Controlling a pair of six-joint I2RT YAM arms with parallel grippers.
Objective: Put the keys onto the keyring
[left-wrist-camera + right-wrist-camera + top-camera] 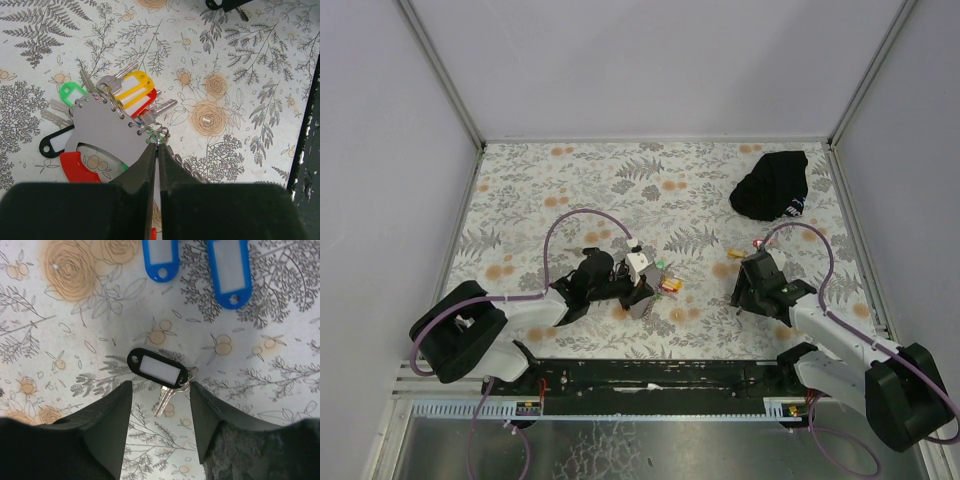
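The keyring (107, 127) is a flat grey strap with a red end and lies on the flowered table. Its metal rings carry keys with green (72, 92), yellow (132, 87), red (145, 102) and black (55, 142) tags. My left gripper (159, 144) is shut, its tips pinching one of those rings; the bunch also shows in the top view (668, 280). My right gripper (160, 390) is open, low over a loose key with a black tag (159, 368), which lies between its fingertips. Two blue tags (161, 257) (229, 271) lie just beyond it.
A large black cloth bundle (772, 185) lies at the far right of the table. White walls close the table on three sides. The black front rail (309, 150) runs on the near side of my left gripper.
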